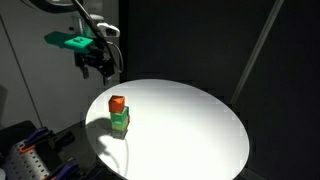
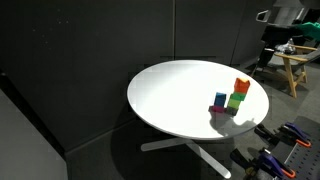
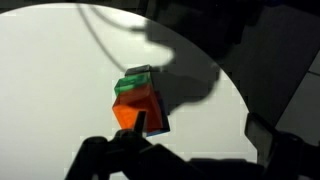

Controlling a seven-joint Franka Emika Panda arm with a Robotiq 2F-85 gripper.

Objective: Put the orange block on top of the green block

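Note:
The orange block (image 1: 117, 103) sits on top of the green block (image 1: 120, 122) near the edge of the round white table (image 1: 190, 125). Both exterior views show the stack, with the orange block (image 2: 242, 86) over the green block (image 2: 236, 101). My gripper (image 1: 97, 66) hangs well above and beside the stack, apart from it, open and empty. In the wrist view the orange block (image 3: 133, 108) and the green block (image 3: 132, 84) lie below, left of my open jaws (image 3: 200, 135).
A blue block (image 2: 220, 100) stands on a pink block next to the stack, and its edge shows in the wrist view (image 3: 160, 118). A wooden chair (image 2: 292, 68) stands beyond the table. Dark panels stand behind the scene.

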